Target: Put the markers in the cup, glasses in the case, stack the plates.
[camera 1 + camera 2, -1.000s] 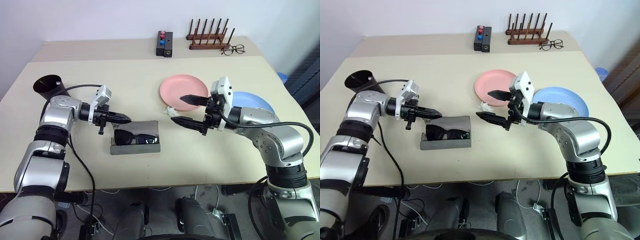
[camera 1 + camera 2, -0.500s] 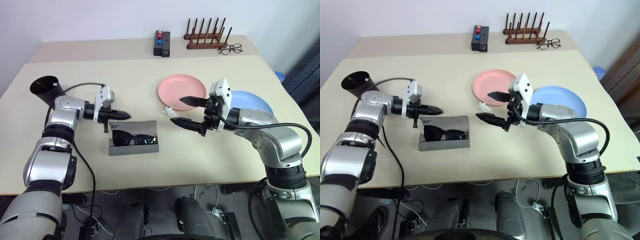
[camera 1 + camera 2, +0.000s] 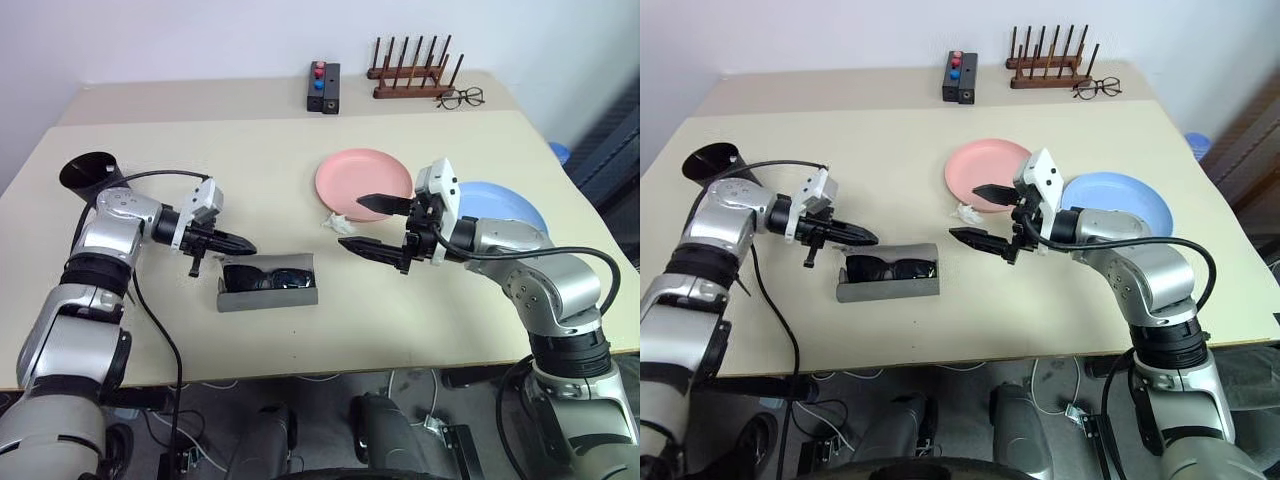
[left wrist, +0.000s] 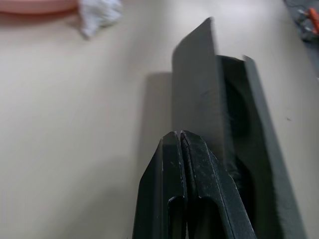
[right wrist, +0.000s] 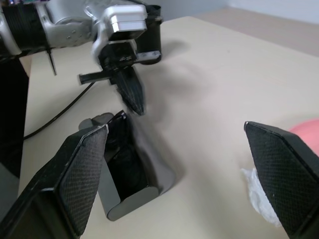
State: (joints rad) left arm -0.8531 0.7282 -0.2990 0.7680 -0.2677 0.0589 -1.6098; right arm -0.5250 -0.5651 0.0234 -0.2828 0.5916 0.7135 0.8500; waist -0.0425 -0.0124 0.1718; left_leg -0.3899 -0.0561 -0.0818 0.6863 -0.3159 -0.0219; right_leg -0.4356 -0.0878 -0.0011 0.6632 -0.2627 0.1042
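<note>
Writing or brand marks cannot be read on anything on the table (image 3: 150, 330).

Left gripper (image 3: 246, 244) has its 2 black fingers pressed together with nothing between them. Its tip hangs just over the left end of the grey case (image 3: 268, 290), close to the raised flap; in the left wrist view the closed fingers (image 4: 182, 189) point along that flap (image 4: 194, 99), and whether they touch it I cannot tell. Black-framed sunglasses (image 3: 268, 278) lie inside the case, which sits near the front of the table with the flap standing up.

Right gripper (image 3: 362, 222) is spread wide and holds nothing: 1 finger reaches out over the near edge of the pink plate (image 3: 364, 176), the other stretches lower, above bare tabletop. In the right wrist view its 2 pads (image 5: 84, 169) frame the case (image 5: 134, 189) and the left gripper (image 5: 135, 102) beyond. It hangs in the air between the case and the plates, touching neither.

Light blue plate (image 3: 515, 205) lies just right of the pink 1, partly behind the right arm; the 2 are side by side, not stacked. A small white crumpled scrap (image 3: 338, 222) rests by the pink plate's near rim. Black cup (image 3: 92, 172) is at the far left, tipped so its mouth shows.

At the back stand a dark block with red and blue knobs (image 3: 326, 87), a wooden peg rack (image 3: 415, 75) and thin-rimmed spectacles (image 3: 464, 97).
</note>
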